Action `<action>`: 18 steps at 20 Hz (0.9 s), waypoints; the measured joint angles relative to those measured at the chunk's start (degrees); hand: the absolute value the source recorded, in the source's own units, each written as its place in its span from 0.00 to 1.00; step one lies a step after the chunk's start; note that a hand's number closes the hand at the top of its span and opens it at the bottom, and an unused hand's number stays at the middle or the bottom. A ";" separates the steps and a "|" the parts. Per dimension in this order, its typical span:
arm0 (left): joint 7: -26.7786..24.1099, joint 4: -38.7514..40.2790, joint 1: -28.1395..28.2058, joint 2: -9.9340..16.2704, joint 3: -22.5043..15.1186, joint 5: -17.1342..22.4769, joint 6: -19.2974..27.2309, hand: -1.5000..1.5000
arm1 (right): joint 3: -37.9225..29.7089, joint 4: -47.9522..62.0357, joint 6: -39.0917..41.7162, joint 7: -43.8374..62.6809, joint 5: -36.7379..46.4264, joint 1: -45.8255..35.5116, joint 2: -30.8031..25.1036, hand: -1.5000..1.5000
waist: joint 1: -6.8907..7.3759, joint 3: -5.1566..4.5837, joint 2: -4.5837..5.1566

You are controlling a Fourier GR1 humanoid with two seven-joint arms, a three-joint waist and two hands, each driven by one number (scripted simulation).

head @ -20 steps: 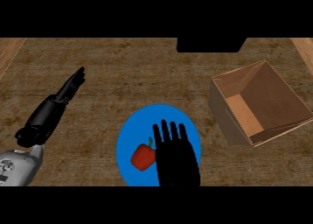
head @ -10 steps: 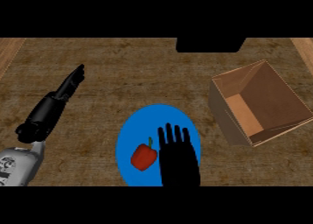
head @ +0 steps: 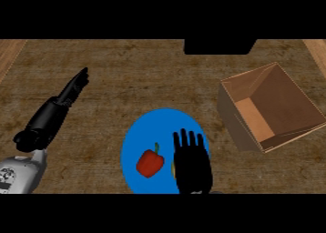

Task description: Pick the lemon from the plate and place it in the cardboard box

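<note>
Right now the robot's right hand (head: 192, 166) hangs flat over the round blue plate (head: 155, 125), its black fingers straight and spread, holding nothing. Just at its left edge a thin sliver of yellow (head: 173, 169) peeks out from under the palm; I judge this to be the lemon, lying on the plate almost wholly hidden beneath the hand, so its long axis cannot be told. Further left, on the same plate, sits a red bell pepper with a green stem (head: 150, 163), just beside the hand but apart from it. Up and to the right, well apart, stands the open brown cardboard box (head: 273, 107). Far to the left the left hand (head: 73, 86) is extended with straight fingers, much farther from the lemon. Count: one plate, one pepper, one box, one lemon.
</note>
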 measured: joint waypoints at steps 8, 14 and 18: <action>-1.13 1.48 -0.41 -1.26 2.45 -1.19 -2.48 0.50 | 0.69 1.57 -4.10 -7.99 4.22 -1.48 -2.11 1.00 | 0.01 0.00 0.02; -0.85 0.66 0.19 -2.51 3.33 -2.71 -3.01 0.50 | 2.26 2.27 -7.53 -10.99 9.33 -2.40 -1.81 1.00 | -0.01 0.00 0.00; -0.49 0.83 -0.44 -3.03 3.05 -2.90 -3.93 0.50 | -0.22 9.33 -13.63 -9.51 4.00 -10.70 -0.15 1.00 | 1.11 0.03 0.25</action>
